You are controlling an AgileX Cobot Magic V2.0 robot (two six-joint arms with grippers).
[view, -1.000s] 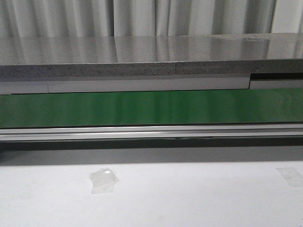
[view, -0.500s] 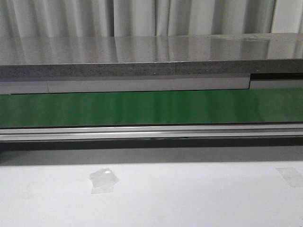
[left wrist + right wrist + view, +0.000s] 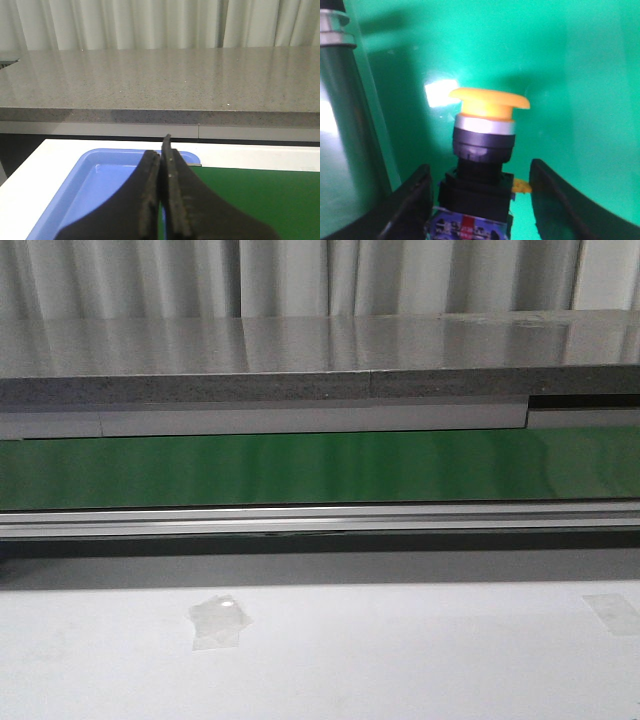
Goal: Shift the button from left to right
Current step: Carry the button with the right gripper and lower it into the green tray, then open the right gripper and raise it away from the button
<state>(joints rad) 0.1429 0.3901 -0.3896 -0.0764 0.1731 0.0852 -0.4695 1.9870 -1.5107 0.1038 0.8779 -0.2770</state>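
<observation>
The button stands on the green belt in the right wrist view, its yellow-orange cap above a silver ring and a black blocky body with blue and red marks. My right gripper is open around that body: one finger is close against one side, the other stands apart with a gap. In the left wrist view my left gripper is shut on nothing, hanging over the edge where a blue tray meets the green belt. The front view shows neither the button nor any gripper.
A metal rail runs beside the belt close to the right gripper. The front view has the green belt behind an aluminium rail, a grey counter beyond it, and a white table with tape patches.
</observation>
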